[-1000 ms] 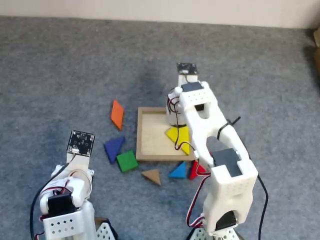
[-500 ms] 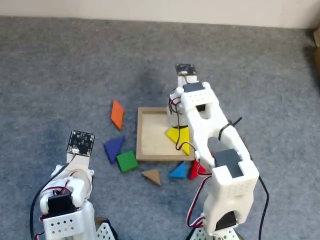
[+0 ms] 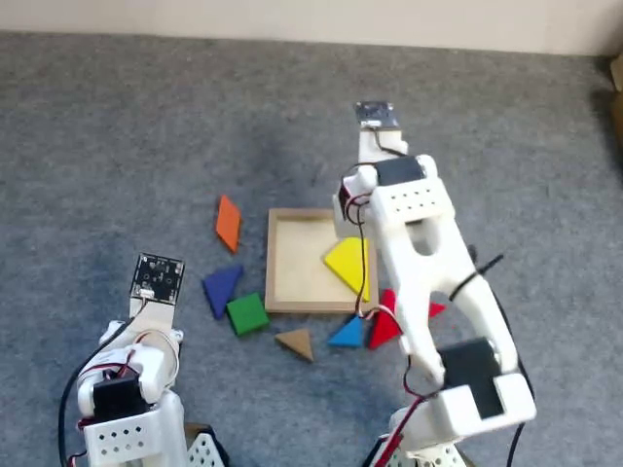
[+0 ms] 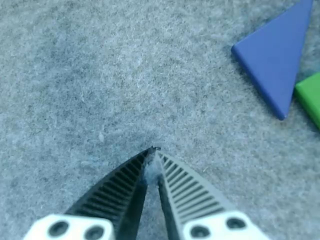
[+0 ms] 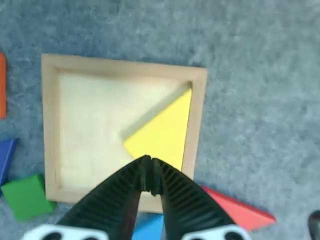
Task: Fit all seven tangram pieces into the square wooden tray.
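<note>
Both my jaws are closed, empty. The flat red wooden triangle (image 5: 239,208) looks light and stiff; I'd pinch across opposite edges.

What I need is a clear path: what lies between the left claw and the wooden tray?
The dark blue triangle and the green square lie between the left claw and the wooden tray, as the high view shows.

Yellow triangle (image 3: 347,262) lies flat inside wooden tray (image 3: 272,261) (six other pieces (image 3: 247,313) outside).
</note>
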